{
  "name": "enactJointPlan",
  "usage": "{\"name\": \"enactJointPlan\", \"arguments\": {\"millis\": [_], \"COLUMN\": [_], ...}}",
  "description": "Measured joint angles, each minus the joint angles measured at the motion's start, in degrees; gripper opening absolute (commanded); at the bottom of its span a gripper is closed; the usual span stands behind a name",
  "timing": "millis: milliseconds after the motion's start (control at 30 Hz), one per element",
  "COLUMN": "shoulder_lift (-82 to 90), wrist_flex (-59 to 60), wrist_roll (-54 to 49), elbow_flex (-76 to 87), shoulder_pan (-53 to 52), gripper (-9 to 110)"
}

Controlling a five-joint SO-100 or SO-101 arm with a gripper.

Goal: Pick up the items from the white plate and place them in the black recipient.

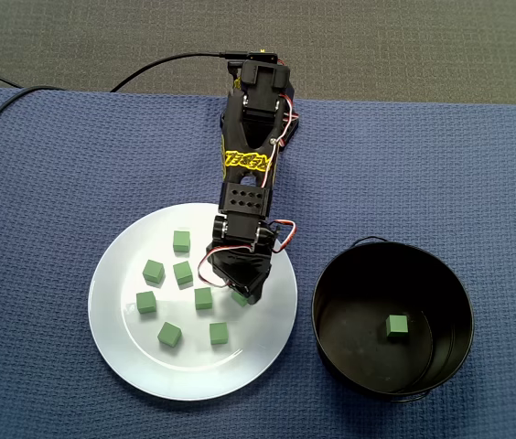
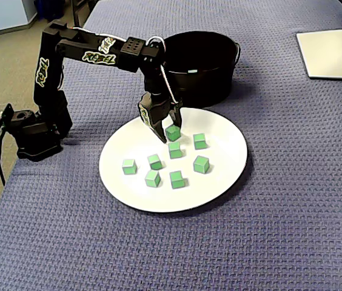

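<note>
Fingers (image 2: 156, 127) of black gripper (image 2: 170, 132), in a fixed view: parted narrowly astride one small green cube (image 2: 172, 132) on round white plate (image 2: 219, 176); whether they pinch it we cannot tell. Seven further cubes (image 2: 201, 163) we count alongside. In a fixed view: lone cube (image 1: 397, 326) inside round black bucket (image 1: 336, 283), right of plate.

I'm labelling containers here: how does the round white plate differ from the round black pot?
The round white plate is shallow and nearly flat; the round black pot is deep, with tall walls. The plate holds eight small green cubes; the pot holds a single green cube. Both are round and rest on the blue woven cloth.
</note>
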State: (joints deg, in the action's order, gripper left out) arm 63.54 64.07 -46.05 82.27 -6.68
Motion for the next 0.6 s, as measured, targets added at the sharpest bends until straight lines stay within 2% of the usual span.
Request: {"name": "enactJointPlan", "arguments": {"millis": [200,333,600], "shoulder_lift": [1.8,7.9,33.8], "wrist_flex": [-1.1,4.7,7.9], "wrist_roll": [1.6,5.6,27.8], "elbow_flex": [1.5,0.2,-10.4], "shoulder_pan": [0.1,-0.4,-5.0], "gripper": [0,0,0]}}
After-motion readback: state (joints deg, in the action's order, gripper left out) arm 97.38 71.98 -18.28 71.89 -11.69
